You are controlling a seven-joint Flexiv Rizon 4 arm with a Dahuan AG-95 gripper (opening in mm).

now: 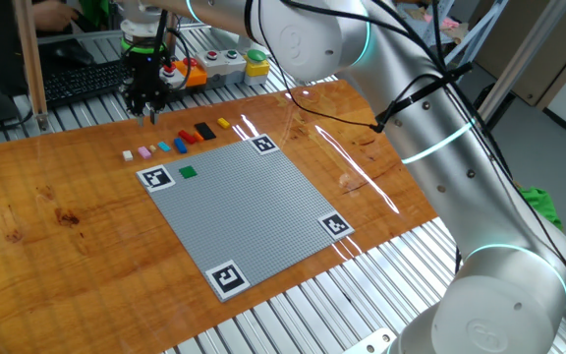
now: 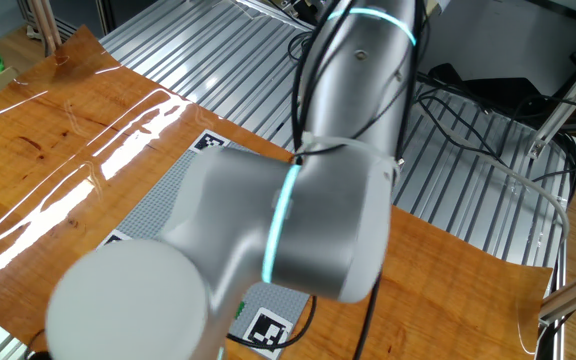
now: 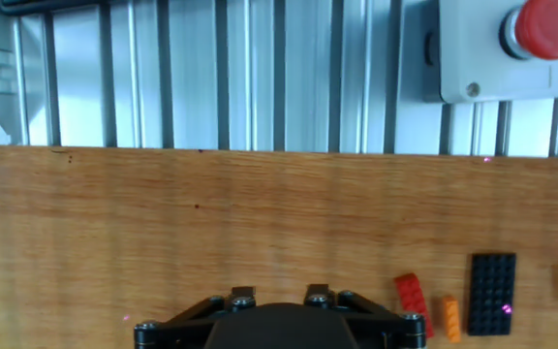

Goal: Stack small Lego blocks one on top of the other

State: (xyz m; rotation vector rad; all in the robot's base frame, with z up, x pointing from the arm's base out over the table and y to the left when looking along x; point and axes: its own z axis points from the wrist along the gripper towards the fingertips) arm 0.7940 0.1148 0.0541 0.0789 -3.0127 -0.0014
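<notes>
- Gripper (image 1: 148,113): black two-finger tool, pointing straight down over bare wood near the board's far edge, beside the row of bricks. No brick shows between the fingertips in the hand view or the fixed view. Whether the jaws stand apart or closed cannot be told; only their blunt tips (image 3: 243,292) peep over the black housing.
- Small Lego blocks: loose row on the wood between the gripper and the baseplate, apparently laid out singly for picking. From one end: white brick (image 1: 128,155), pink brick (image 1: 144,151), small tan brick, light blue brick, blue brick, red brick, orange brick (image 1: 177,145), black plate (image 1: 204,130), yellow brick (image 1: 224,123). Hard glossy plastic, studded, rectangular; the black one longest and flat.
- Green brick (image 1: 188,171): sits alone on the baseplate near a marker corner, probably the foot of the stack. Nothing is stacked on it yet.
- Baseplate (image 1: 249,211): large grey studded square, matte, with black-and-white square markers at its four corners.
- Tabletop (image 1: 57,236): varnished wood board, grain and knots visible, strong glare streaks.
- Surround: ribbed aluminium profile bed (image 3: 260,68); grey button box with red push button (image 3: 550,24).
- Arm (image 1: 430,108): smooth silver-white casing with teal light rings; it fills the other fixed view, hiding the work.
</notes>
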